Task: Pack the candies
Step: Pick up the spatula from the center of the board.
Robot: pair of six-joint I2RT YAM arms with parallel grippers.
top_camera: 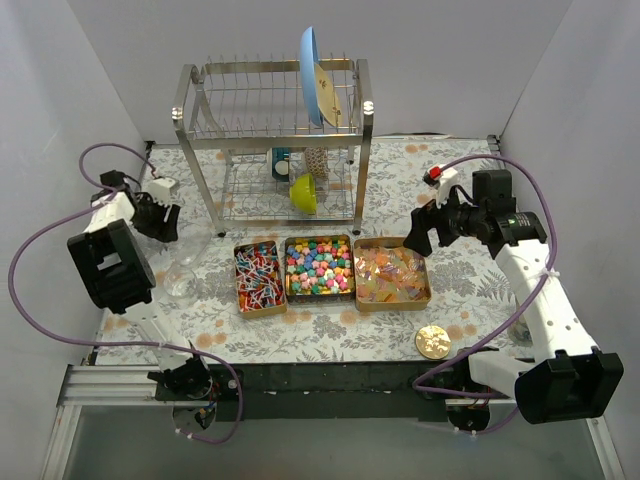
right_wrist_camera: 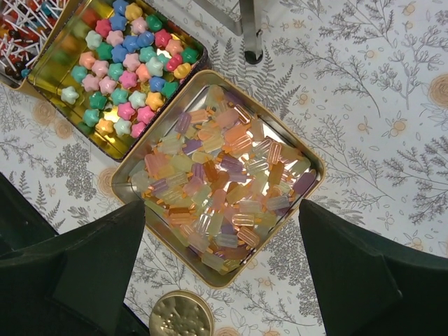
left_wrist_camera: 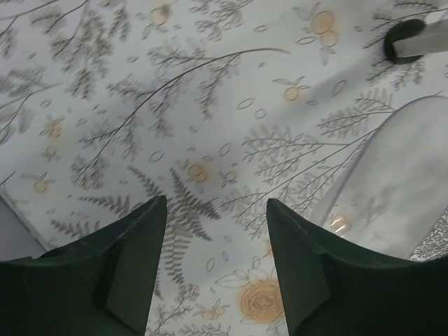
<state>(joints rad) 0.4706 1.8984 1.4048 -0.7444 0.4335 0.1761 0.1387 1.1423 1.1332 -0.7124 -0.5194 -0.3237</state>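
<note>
1. The candies sit in three open tins in a row on the table, just on the arms' side of the dish rack (top_camera: 270, 130). Small lollipops (top_camera: 258, 275) are in the left tin (top_camera: 263, 312) by the rack's left leg. Pastel pieces (top_camera: 319, 265) are in the mid tin (top_camera: 320, 298) under its centre. Translucent wrapped sweets (top_camera: 390, 272) are in the right tin (top_camera: 393, 306) by its right leg.
2. Right tool (right_wrist_camera: 220, 210): jaws spread wide, nothing between them. It hovers over the right tin, off the rack's right-front corner.
3. Left tool (left_wrist_camera: 217, 210): also released and empty, over bare table to the left of the rack. A clear glass (top_camera: 181, 281) stands just beside it.
4. Handling, my read: each sweet is v. light and small, and the loose heaps will shift when poked, so expect neighbours to move.
5. Wrapped kinds: the film looks slick and crinkly, and the ends are blunt. Pinch across the firm body, not the ends.
6. Pastel pieces: they look hard, glossy and lobed, so prob. apt to pop out of a pinch. Grip across opposite flat sides, w/ moderate force.
7. Tins: thin stiff metal that may slide on the table. If one needs moving, take a side wall.
8. Gold lid (top_camera: 433, 341) lies flat, well toward the arms from the rack's right end. It's not a sweet.
</note>
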